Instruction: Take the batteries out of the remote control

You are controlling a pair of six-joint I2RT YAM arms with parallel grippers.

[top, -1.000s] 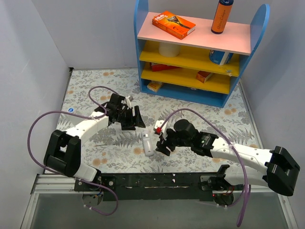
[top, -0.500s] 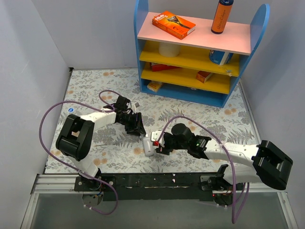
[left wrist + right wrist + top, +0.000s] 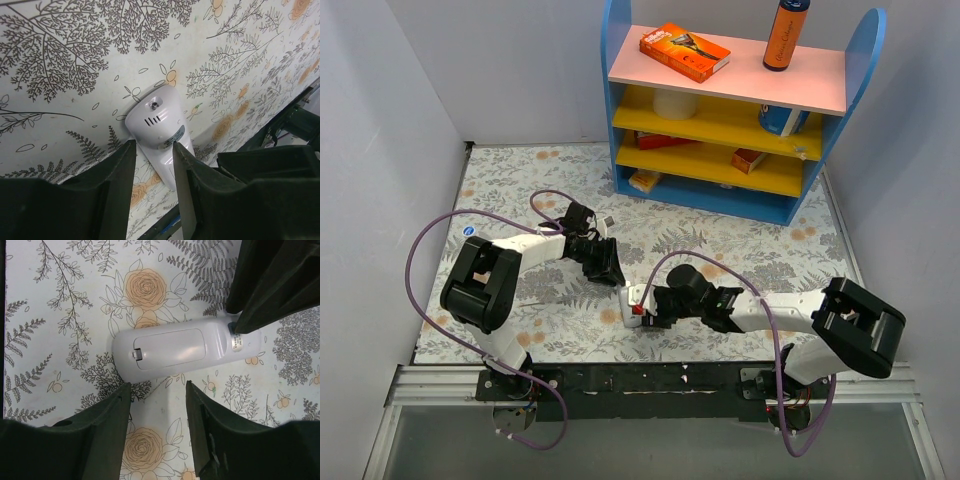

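The remote control (image 3: 631,304) is a slim white handset lying face down on the floral mat. Its battery cover (image 3: 170,347) is shut, with the latch (image 3: 136,354) towards one end, so the batteries are hidden. My left gripper (image 3: 611,272) is open; one finger is over the remote's narrow end (image 3: 160,131), the other beside its edge, with mat showing beside one finger. My right gripper (image 3: 646,309) is open and empty. In the right wrist view its fingertips (image 3: 126,390) sit just beside the remote's long edge (image 3: 185,351), near the latch end.
A blue shelf unit (image 3: 620,120) with pink and yellow shelves stands at the back, holding an orange box (image 3: 684,50), a bottle (image 3: 786,32) and small items. A black rail (image 3: 650,380) runs along the near edge. Grey walls close in left and right.
My left gripper has moved down onto the remote's far end. My right gripper has moved down to the remote's side. The remote has stayed in place.
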